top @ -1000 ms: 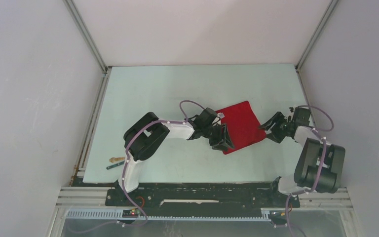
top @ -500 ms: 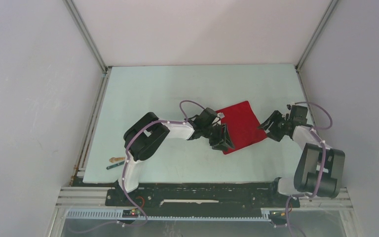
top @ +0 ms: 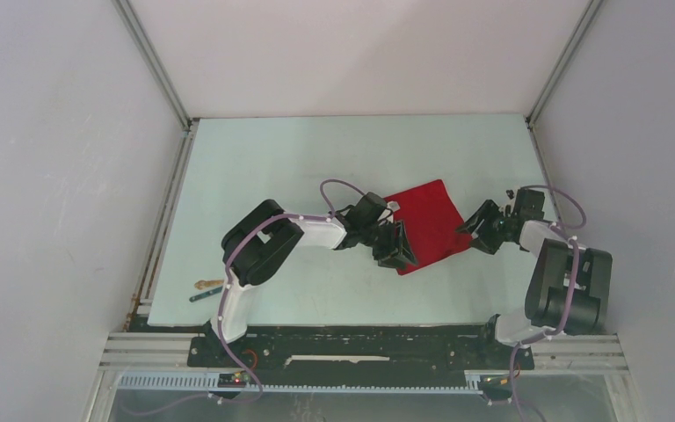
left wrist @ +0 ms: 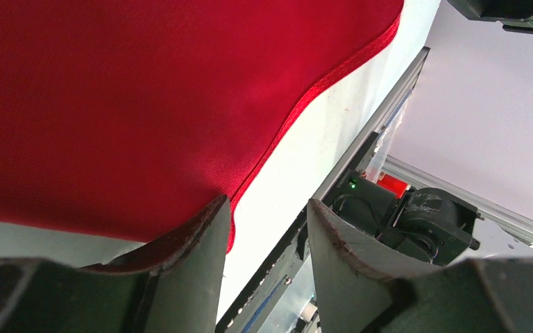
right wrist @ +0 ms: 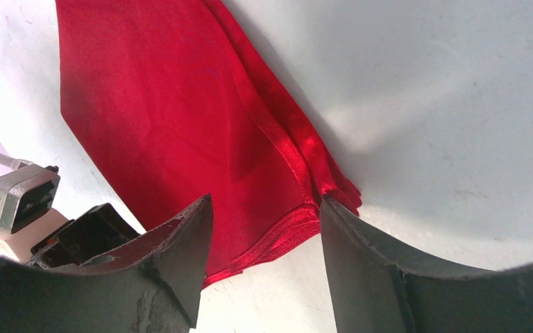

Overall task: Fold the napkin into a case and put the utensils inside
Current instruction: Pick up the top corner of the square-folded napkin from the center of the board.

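Note:
The red napkin (top: 428, 221) lies folded on the table's middle right; its stacked hems show in the right wrist view (right wrist: 180, 125). My left gripper (top: 397, 249) rests at the napkin's near left corner, open. In its wrist view one finger (left wrist: 194, 257) lies against the cloth's edge (left wrist: 146, 104), and only table shows between the jaws (left wrist: 267, 222). My right gripper (top: 478, 229) is open at the right corner, whose layered tip (right wrist: 319, 201) sits between the fingertips (right wrist: 264, 208). The utensils lie at the near left: a wooden fork (top: 210, 283) and a teal stick (top: 202, 296).
Grey walls enclose the table (top: 316, 158) on three sides, with metal rails along the left edge (top: 165, 220) and right edge (top: 540, 158). The black base rail (top: 360, 338) runs along the near edge. The left gripper's body (right wrist: 76, 236) shows in the right wrist view.
My right gripper has slid a little to the left, closer to the napkin's right corner. The left gripper and the napkin have stayed put.

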You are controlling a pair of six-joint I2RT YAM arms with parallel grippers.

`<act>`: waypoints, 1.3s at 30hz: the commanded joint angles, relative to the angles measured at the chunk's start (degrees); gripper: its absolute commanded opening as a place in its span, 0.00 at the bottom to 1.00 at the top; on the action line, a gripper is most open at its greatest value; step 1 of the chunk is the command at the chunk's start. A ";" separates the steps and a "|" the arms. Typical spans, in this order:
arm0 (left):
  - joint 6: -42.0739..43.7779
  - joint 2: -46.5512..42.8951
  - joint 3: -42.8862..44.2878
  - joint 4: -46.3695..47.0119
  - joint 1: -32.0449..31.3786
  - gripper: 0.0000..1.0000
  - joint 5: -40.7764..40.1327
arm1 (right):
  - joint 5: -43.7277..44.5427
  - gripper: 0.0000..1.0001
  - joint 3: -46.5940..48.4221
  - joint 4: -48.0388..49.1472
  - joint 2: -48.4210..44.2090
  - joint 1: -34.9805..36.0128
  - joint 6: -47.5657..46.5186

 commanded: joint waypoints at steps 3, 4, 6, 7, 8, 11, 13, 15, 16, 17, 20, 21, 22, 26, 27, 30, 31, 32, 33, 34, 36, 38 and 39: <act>-0.24 0.19 1.04 1.34 -0.47 0.53 1.30 | -6.22 0.66 1.30 4.42 2.35 0.95 1.02; -0.25 0.15 1.04 1.38 -0.49 0.53 1.30 | -6.55 0.66 1.60 4.46 2.68 1.16 0.99; -0.21 0.16 1.03 1.38 -0.49 0.53 1.25 | -7.25 0.66 1.81 5.04 2.81 1.93 1.20; -0.25 0.20 1.03 1.34 -0.51 0.53 1.21 | -7.51 0.66 1.93 5.43 2.82 2.33 1.34; -0.32 0.24 1.11 1.44 -0.46 0.53 1.22 | -7.48 0.67 2.13 5.61 2.92 2.72 1.47; -0.51 0.43 1.34 1.55 -0.50 0.53 1.31 | -9.15 0.67 2.35 7.09 4.02 3.24 2.56; -0.52 0.45 1.47 1.56 -0.47 0.53 1.28 | -11.01 0.68 2.39 9.11 4.79 3.41 4.25; -0.52 0.57 1.60 1.56 -0.48 0.53 1.29 | -13.13 0.69 2.39 11.68 6.05 3.44 6.15; -0.57 0.54 1.64 1.56 -0.48 0.53 1.29 | -13.98 0.70 2.44 13.15 6.59 3.44 7.19; -0.56 0.56 1.65 1.56 -0.47 0.53 1.29 | -14.87 0.70 2.54 15.07 7.28 3.40 8.31; -0.67 0.66 1.74 1.56 -0.50 0.53 1.29 | -17.16 0.70 3.52 18.74 9.26 4.15 10.92; -0.69 0.70 1.79 1.56 -0.48 0.53 1.31 | -17.38 0.71 3.97 19.36 9.76 4.36 11.25; -0.69 0.72 1.77 1.56 -0.54 0.53 1.30 | -17.30 0.71 4.60 19.43 10.14 4.52 11.31; -0.65 0.80 1.65 1.56 -0.47 0.53 1.29 | -17.21 0.72 7.05 19.44 11.44 4.42 11.33; -0.75 0.80 1.65 1.55 -0.47 0.53 1.36 | -17.39 0.72 7.69 19.07 11.66 4.30 11.22; -0.70 0.79 1.65 1.56 -0.47 0.53 1.38 | -18.02 0.72 7.94 16.89 11.03 4.06 10.08; -0.70 0.69 1.57 1.55 -0.47 0.53 1.36 | -18.10 0.72 7.70 15.87 10.42 4.06 9.39; -0.69 0.74 1.56 1.56 -0.47 0.53 1.38 | -18.27 0.73 7.30 15.38 9.65 4.06 8.94; -0.69 0.76 1.63 1.52 -0.47 0.53 1.38 | -18.90 0.73 6.67 15.41 8.91 4.06 8.64; -0.77 0.84 1.69 1.60 -0.47 0.53 1.44 | -19.62 0.73 6.33 15.44 8.31 4.10 8.39; -0.80 1.01 1.86 1.68 -0.47 0.53 1.59 | -20.89 0.73 6.10 14.89 7.62 4.62 7.51; -0.76 1.07 2.00 1.68 -0.47 0.53 1.58 | -21.03 0.73 5.96 14.02 7.41 5.45 6.96; -0.78 1.10 2.07 1.73 -0.47 0.53 1.60 | -21.02 0.73 5.64 13.33 7.44 5.80 6.92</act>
